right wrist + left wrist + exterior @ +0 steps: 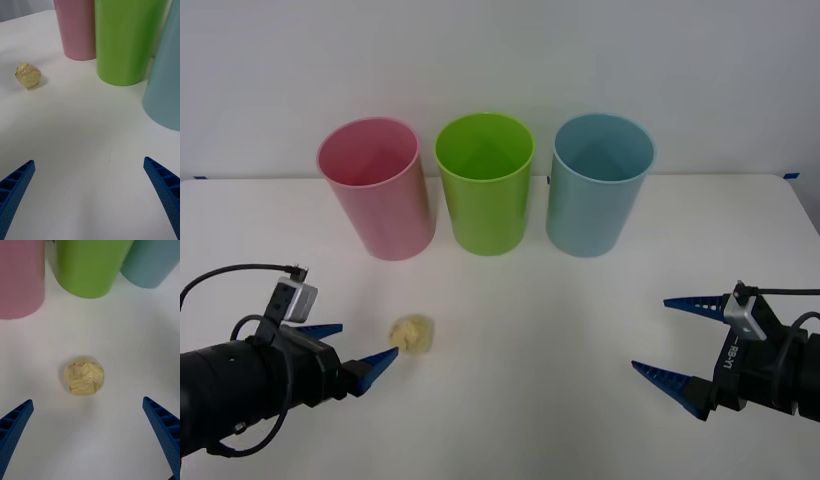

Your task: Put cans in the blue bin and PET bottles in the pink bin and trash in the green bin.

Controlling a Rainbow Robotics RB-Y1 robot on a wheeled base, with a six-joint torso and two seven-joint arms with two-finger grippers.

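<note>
The left gripper (352, 355) hangs wide open and empty, just short of the trash (412, 333) lying on the table (530, 330); to grip well, centre the wad between both fingers before closing. The right gripper (680, 345) waits open, empty. Beyond stand the pink bin (377, 190), green bin (485, 185) and blue bin (598, 187)

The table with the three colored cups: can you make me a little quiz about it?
1. True or false: the trash is already inside the green bin.
2. Which bin stands in the middle: A the pink bin, B the green bin, C the blue bin?
3. Which gripper is nearer the trash, the left gripper or the right gripper?

Key: 1 false, it lies on the table. 2 B. 3 the left gripper, open right beside it.
</note>
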